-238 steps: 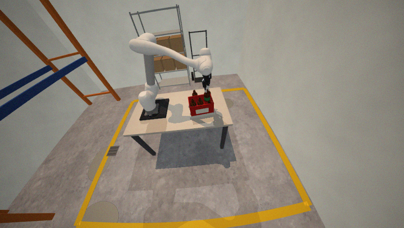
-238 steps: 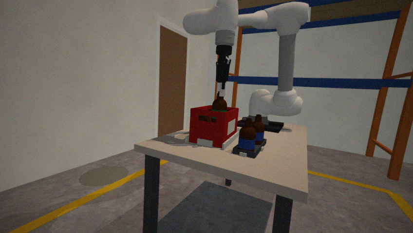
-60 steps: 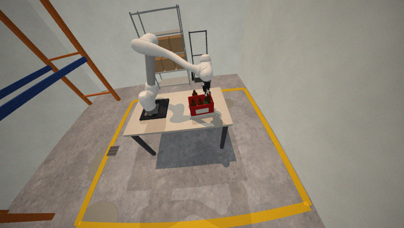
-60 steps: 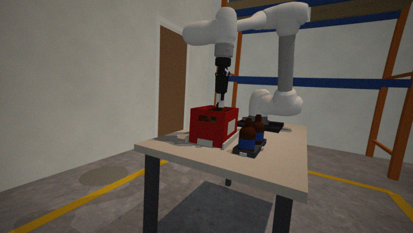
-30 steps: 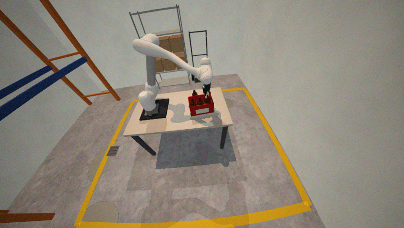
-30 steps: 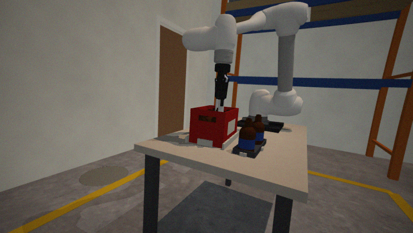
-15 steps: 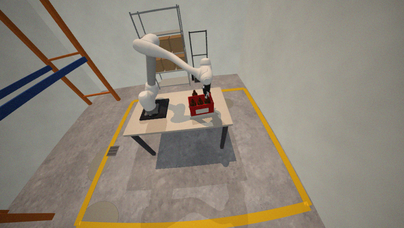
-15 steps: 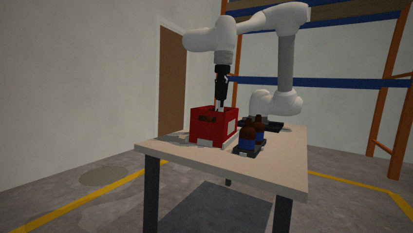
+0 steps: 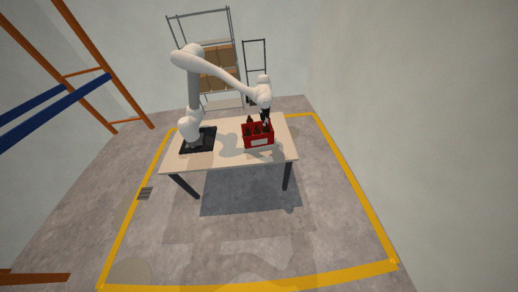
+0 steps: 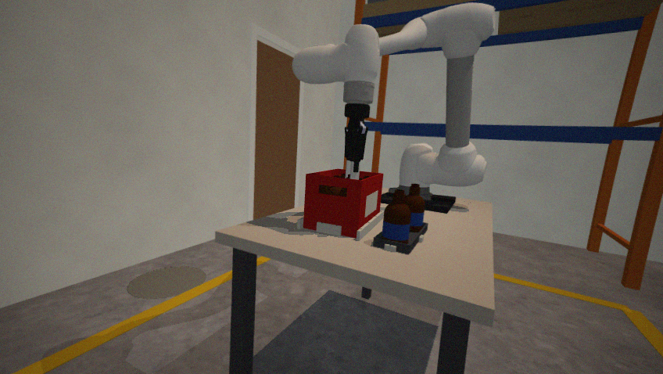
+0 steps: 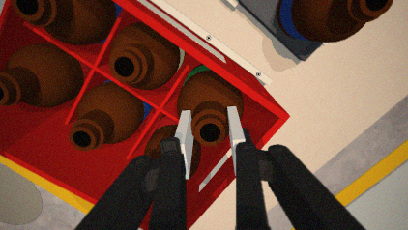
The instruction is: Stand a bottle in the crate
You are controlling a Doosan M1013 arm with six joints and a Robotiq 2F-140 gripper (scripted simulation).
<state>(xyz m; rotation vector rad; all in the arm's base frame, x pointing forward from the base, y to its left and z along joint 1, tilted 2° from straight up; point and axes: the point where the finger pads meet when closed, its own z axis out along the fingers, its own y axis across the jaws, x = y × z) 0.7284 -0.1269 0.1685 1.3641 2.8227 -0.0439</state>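
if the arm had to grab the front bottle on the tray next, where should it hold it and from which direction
Probably the narrow neck of the front bottle, from straight above. It stands upright on the tray with the second bottle close behind, so a side approach looks crowded. The gripper is shut on the neck of the crate bottle the same way.

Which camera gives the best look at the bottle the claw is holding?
The wrist view: the gripper clamps the bottle by its neck inside a corner cell of the crate. The exterior view hides it behind the crate wall; the top view shows it tiny.
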